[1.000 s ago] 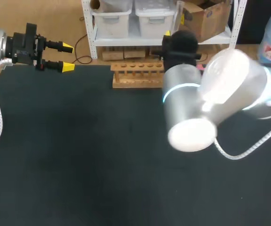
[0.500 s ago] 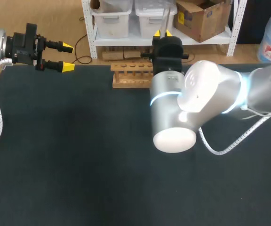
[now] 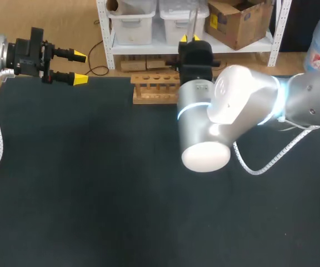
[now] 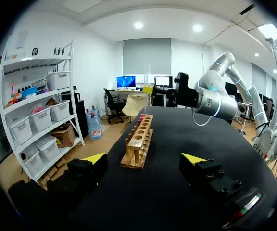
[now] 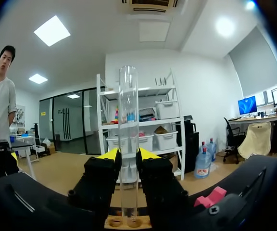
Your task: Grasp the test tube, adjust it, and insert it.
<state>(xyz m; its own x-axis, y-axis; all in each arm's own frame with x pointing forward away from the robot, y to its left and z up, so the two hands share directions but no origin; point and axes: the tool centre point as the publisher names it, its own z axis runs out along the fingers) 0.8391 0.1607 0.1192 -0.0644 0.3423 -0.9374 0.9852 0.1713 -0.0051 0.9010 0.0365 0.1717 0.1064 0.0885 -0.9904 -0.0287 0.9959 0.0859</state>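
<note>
My right gripper (image 3: 190, 39) is shut on a clear glass test tube (image 3: 193, 22), held upright above the right end of the wooden rack (image 3: 154, 88). In the right wrist view the test tube (image 5: 128, 144) stands straight up between the yellow-tipped fingers of that gripper (image 5: 128, 155). Its lower end hangs just over the rack's holes (image 5: 126, 222). My left gripper (image 3: 74, 68) is open and empty near the table's far left corner. From the left wrist the rack (image 4: 138, 142) lies ahead of the open left gripper (image 4: 145, 159), with my right arm (image 4: 210, 98) beyond it.
The rack stands at the far edge of the black table (image 3: 93, 183); its holes look empty. A small pink object (image 5: 210, 197) lies on the table beside the rack. My right arm's silver elbow (image 3: 221, 122) hangs over the table's middle right.
My right arm has swung left with the test tube, bringing the gripper over the rack's right end. The left arm has not moved.
</note>
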